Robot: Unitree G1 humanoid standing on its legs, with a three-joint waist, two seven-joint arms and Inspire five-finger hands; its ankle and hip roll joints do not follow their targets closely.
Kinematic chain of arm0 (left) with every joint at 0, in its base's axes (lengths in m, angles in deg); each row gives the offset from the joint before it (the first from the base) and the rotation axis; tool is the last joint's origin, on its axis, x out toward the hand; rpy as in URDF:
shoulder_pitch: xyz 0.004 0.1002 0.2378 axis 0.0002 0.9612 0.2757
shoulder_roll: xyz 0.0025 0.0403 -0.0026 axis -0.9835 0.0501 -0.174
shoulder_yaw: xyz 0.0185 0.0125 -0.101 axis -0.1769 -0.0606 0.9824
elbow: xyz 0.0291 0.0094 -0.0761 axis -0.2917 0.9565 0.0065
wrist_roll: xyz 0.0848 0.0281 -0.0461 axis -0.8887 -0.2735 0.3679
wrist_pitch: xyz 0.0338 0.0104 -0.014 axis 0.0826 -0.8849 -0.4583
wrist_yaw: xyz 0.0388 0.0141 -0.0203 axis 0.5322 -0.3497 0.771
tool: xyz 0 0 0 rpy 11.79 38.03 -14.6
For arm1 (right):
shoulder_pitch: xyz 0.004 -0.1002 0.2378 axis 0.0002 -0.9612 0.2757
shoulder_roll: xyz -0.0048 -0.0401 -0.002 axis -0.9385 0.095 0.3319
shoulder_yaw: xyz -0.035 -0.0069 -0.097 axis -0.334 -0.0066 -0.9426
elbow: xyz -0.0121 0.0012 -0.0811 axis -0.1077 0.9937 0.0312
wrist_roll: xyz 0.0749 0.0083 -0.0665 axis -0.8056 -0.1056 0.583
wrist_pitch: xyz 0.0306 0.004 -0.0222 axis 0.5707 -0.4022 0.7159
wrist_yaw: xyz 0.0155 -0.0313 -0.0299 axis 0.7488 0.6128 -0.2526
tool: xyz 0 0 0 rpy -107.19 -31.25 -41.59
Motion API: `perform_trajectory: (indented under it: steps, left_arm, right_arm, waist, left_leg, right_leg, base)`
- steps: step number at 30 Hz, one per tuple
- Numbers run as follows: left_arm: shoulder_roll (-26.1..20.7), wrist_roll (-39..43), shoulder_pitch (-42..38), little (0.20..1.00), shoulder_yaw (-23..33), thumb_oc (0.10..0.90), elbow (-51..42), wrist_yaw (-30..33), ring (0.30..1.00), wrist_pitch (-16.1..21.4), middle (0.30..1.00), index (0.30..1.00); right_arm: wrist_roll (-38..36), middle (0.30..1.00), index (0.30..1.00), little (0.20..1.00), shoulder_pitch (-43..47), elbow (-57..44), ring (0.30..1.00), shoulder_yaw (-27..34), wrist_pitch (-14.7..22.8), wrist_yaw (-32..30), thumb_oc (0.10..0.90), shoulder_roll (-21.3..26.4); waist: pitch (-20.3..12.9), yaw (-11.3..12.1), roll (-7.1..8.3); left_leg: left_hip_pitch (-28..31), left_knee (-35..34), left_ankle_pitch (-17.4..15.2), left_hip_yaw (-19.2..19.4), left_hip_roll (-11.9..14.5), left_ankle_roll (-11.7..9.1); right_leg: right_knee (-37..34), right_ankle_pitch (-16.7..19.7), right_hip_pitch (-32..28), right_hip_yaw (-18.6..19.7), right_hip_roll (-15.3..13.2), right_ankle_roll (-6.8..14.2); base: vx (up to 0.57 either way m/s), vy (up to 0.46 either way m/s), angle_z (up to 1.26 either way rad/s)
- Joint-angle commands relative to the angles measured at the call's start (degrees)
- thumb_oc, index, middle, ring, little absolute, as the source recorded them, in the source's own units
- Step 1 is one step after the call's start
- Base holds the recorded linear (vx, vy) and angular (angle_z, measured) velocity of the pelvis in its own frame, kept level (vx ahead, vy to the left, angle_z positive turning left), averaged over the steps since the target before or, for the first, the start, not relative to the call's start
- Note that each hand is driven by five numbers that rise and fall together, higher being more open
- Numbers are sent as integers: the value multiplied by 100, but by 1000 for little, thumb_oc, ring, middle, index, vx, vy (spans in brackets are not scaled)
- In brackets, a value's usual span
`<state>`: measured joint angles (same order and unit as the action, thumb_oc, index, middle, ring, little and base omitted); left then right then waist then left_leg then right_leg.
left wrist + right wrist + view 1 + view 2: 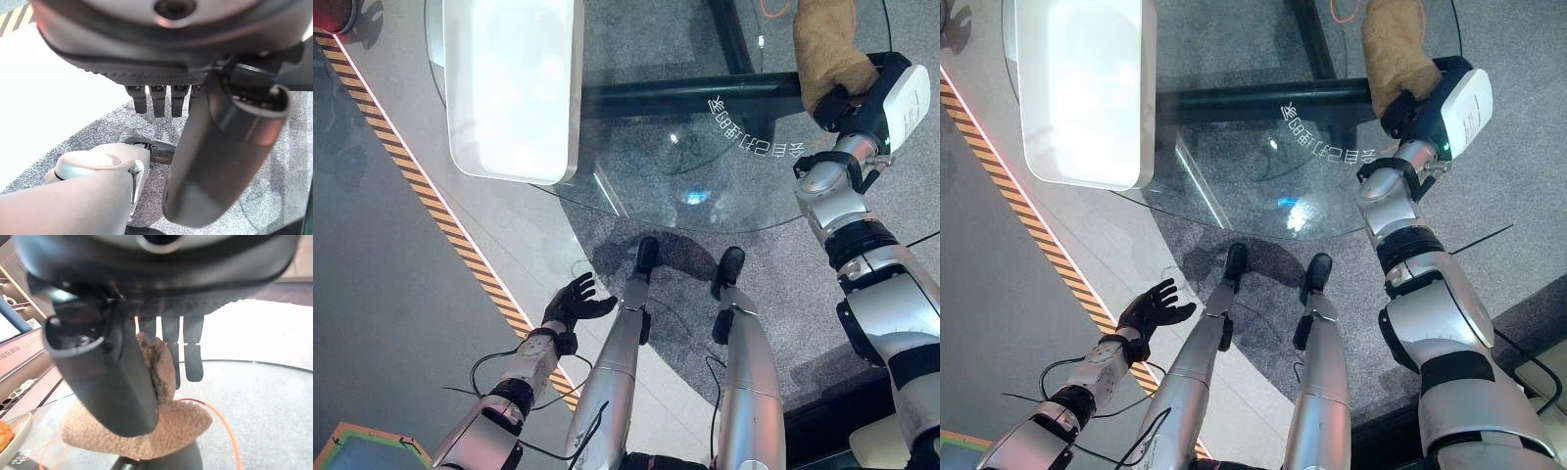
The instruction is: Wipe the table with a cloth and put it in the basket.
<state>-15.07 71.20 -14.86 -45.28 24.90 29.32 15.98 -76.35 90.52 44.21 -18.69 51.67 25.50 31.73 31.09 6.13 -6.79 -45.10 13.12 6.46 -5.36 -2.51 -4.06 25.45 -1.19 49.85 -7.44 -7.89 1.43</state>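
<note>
A tan fleecy cloth (pixel 824 44) lies on the far right of the round glass table (pixel 705 186). My right hand (pixel 876 98) is at the cloth's near end. In the right wrist view the cloth (pixel 166 426) is bunched between the thumb (pixel 112 372) and the fingers, so the hand is shut on it. A white rectangular basket (pixel 576 98) stands on the table's left part, well apart from the cloth. My left hand (pixel 573 305) hangs low at the left, below the table's edge, open with fingers spread and holding nothing.
A dark crossbar (pixel 685 93) runs under the glass. A yellow-and-black striped strip (pixel 431 196) crosses the floor on the left. An orange cable (pixel 773 10) lies beyond the cloth. A pale dish (pixel 10 431) sits near the cloth in the right wrist view.
</note>
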Motion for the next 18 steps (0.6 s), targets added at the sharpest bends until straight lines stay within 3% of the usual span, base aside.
perform_trajectory:
  steps: [1, 9, 18]
  left_arm:
    - [-183, 30, 171, 900, 285, 800, 58, -96, 900, 74, 900, 900]
    - [-130, -94, 142, 900, 401, 800, 232, -157, 900, 181, 900, 900]
    - [-36, -169, 113, 900, 452, 800, 241, -103, 900, 198, 900, 900]
  right_arm:
    - [504, 300, 300, 200, 435, -741, 300, -509, 445, 512, 100, 634]
    - [992, 300, 300, 200, 64, -1954, 300, -1124, 300, 1579, 100, 248]
    - [1179, 300, 300, 200, -289, -2491, 300, -1358, 315, 2327, 100, -153]
  waist:
    - [-129, 8, -155]
    - [-129, -19, -106]
    - [-129, -32, -105]
  left_leg:
    - [56, 314, -409, 591, -177, 380]
    - [83, 295, -389, 619, -192, 345]
    - [148, 226, -352, 670, -183, 316]
  right_leg:
    - [-224, -50, -170, -338, 355, 14]
    - [-232, -108, -199, -368, 366, -16]
    - [-262, -145, -265, -364, 376, -29]
  base:
    - [0, 0, 0]
    - [0, 0, 0]
    - [0, 0, 0]
